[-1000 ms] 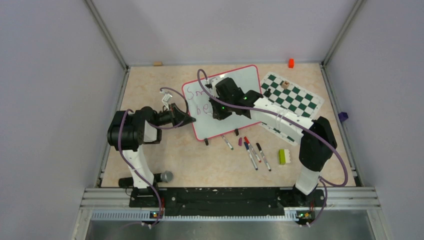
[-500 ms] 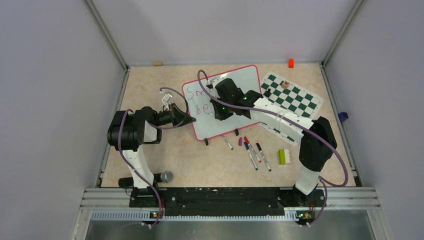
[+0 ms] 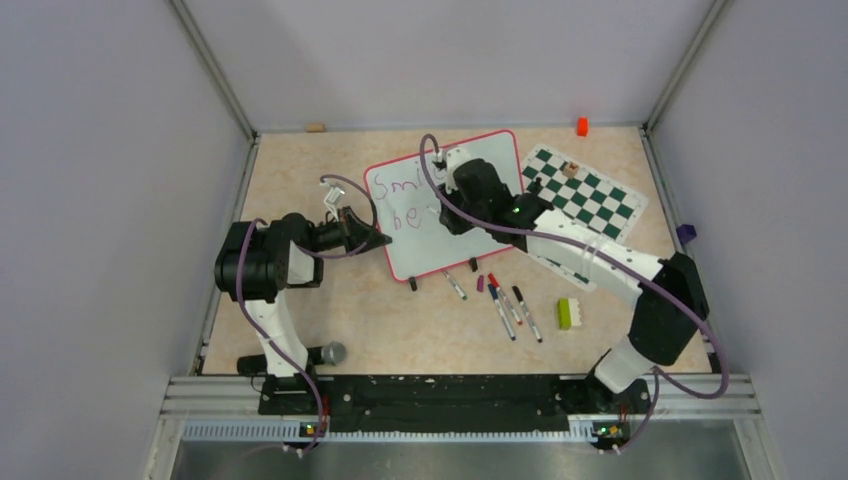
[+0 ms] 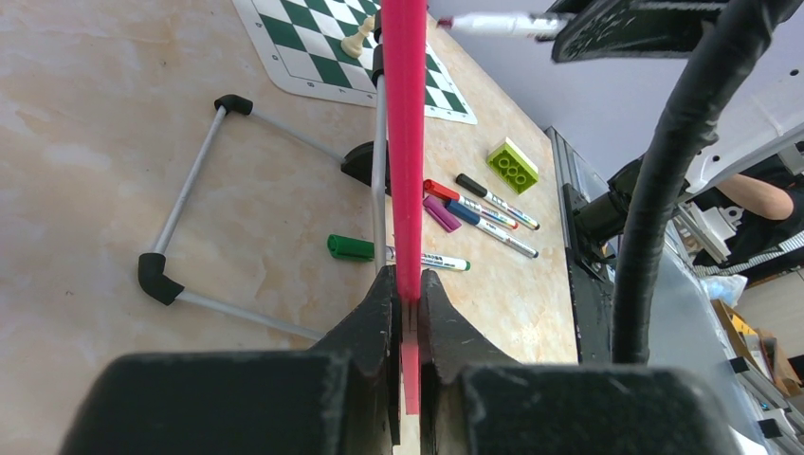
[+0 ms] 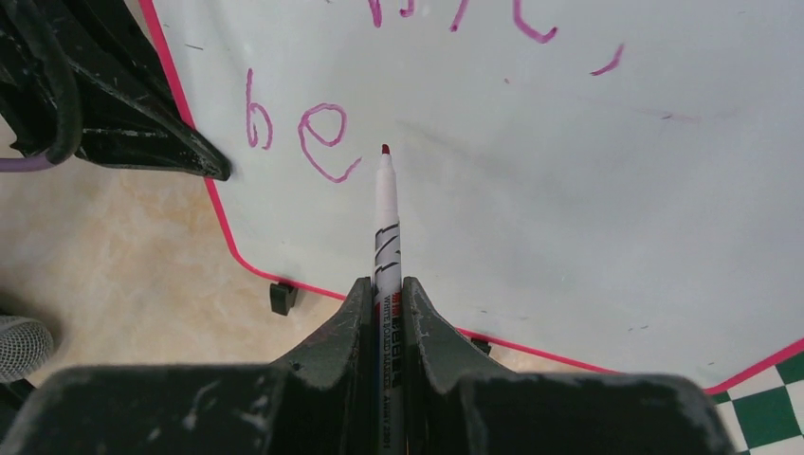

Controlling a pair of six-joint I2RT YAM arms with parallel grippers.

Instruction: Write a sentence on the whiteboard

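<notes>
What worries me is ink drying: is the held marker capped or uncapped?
Uncapped: the marker in the right gripper shows a bare reddish tip.

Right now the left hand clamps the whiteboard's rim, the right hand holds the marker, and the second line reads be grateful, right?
No: the second line reads only "be", with bare whiteboard after it, in the right wrist view. The left hand does clamp the rim and the right hand holds the marker.

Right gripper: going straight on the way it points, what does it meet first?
The marker held in the right gripper leads, so its tip would meet the whiteboard first, on bare white just right of the lettering "be". Whether the tip touches it now is unclear.
</notes>
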